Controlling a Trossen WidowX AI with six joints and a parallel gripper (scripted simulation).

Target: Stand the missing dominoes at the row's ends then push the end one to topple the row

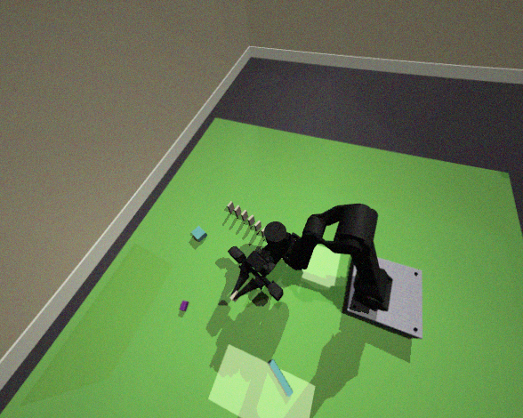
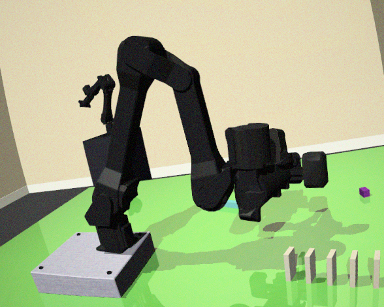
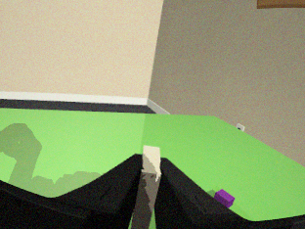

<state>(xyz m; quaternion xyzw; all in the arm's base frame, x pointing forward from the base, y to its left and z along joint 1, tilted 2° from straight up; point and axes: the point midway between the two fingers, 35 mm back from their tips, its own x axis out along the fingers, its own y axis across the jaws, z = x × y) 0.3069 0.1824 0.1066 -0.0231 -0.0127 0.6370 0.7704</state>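
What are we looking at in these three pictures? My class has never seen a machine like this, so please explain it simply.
The machine is a jointed black robot arm bolted to a pale base plate. One picture looks down from above, one from the side, and one from the arm's wrist, past its fingers.

Its hand is closed on a pale domino, held off the green surface. A row of standing dominoes waits nearby. Also lying there are a purple block, a blue block and a long blue bar.
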